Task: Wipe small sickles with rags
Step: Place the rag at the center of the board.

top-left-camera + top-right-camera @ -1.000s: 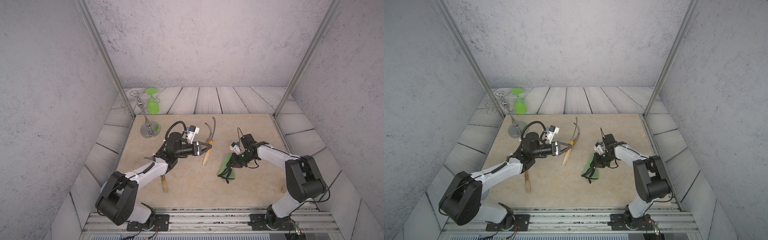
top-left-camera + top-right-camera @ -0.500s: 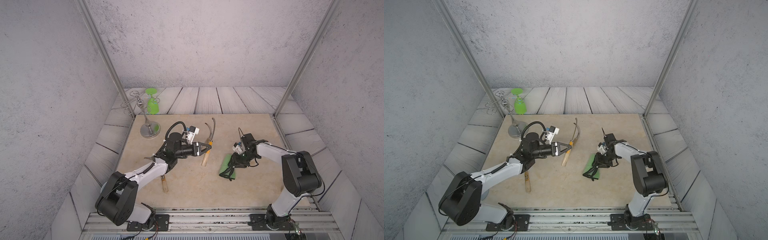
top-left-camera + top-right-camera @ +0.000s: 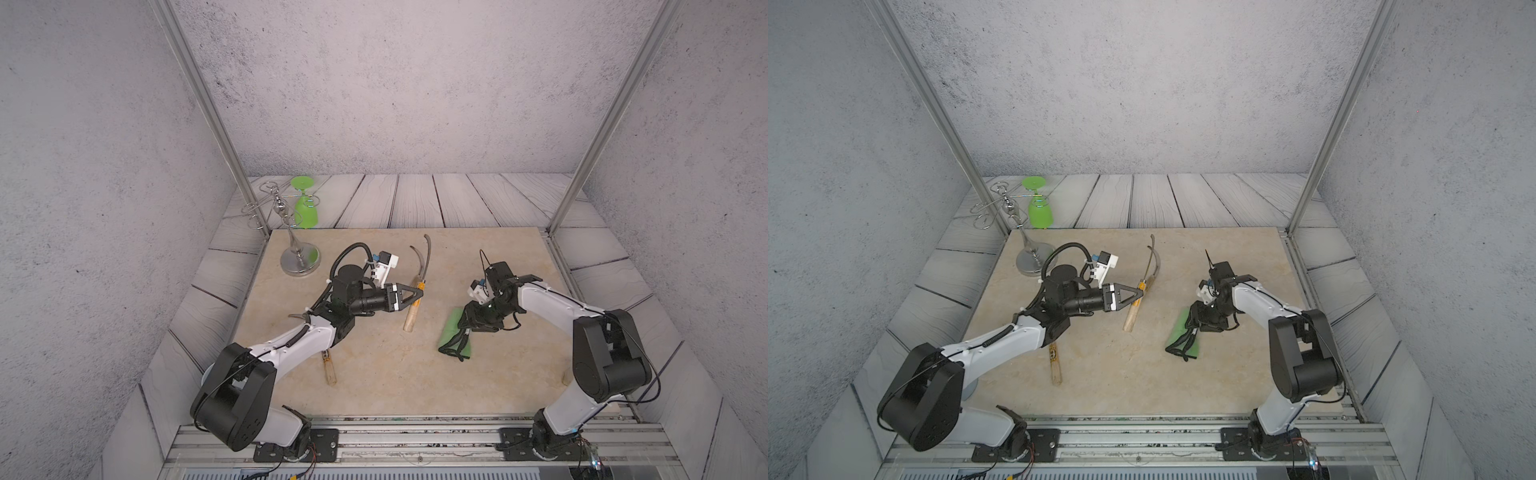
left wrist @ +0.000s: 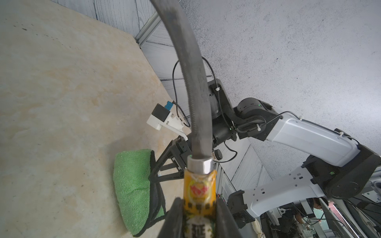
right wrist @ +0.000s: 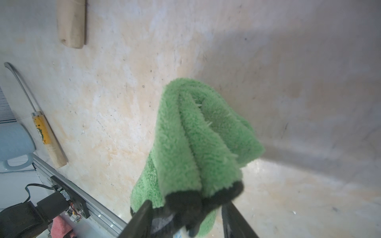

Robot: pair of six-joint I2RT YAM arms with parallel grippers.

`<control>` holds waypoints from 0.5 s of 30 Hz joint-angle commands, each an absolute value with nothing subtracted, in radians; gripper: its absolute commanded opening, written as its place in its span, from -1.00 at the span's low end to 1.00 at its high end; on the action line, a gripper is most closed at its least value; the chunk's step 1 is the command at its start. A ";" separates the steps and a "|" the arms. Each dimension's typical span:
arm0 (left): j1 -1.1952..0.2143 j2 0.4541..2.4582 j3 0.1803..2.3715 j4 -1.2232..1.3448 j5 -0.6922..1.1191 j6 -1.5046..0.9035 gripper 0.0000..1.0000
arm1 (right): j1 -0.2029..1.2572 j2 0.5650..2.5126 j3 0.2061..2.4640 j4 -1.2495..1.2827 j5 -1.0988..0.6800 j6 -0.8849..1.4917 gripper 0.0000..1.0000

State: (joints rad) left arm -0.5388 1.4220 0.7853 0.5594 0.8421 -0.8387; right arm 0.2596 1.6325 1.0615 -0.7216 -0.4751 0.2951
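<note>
My left gripper (image 3: 417, 294) is shut on a small sickle (image 3: 415, 303) at its orange label band (image 4: 199, 193). The grey blade (image 4: 193, 82) curves away past the jaws, and the handle's end points at the mat. A second small sickle (image 3: 329, 370) lies by my left forearm, also seen as a small sickle (image 5: 44, 134) in the right wrist view. The green rag (image 3: 451, 336) lies on the mat to the right. My right gripper (image 5: 186, 204) stands open over the rag's far end, with the rag's black trim (image 5: 185, 202) bunched between the fingers.
A wire glass rack (image 3: 300, 262) on a round metal base stands at the mat's back left, holding a green upside-down glass (image 3: 306, 212). A pale blue mug (image 5: 14, 142) sits off the mat's front left. Metal rails (image 3: 415, 432) run along the front.
My right gripper's jaws have spread apart at the rag's end, and the rag has shifted slightly right on the mat. The left arm holds the sickle as before.
</note>
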 commanded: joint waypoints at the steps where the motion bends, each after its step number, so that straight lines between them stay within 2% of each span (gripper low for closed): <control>1: -0.529 1.427 0.788 0.612 0.856 -0.849 -1.00 | 0.258 1.554 1.079 -0.776 -0.428 0.299 0.12; 7: -0.533 1.439 0.754 0.687 0.896 -0.893 -1.00 | 0.258 1.373 1.078 -0.785 -0.440 0.308 0.13; 15: -0.546 1.478 0.713 0.793 0.889 -0.943 -1.00 | 0.282 1.227 1.120 -0.620 -0.700 0.398 0.13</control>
State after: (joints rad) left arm -0.5407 1.4647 0.7124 0.6895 0.8803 -0.9138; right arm 0.2649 1.2606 1.0924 -0.6952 -0.5797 0.3466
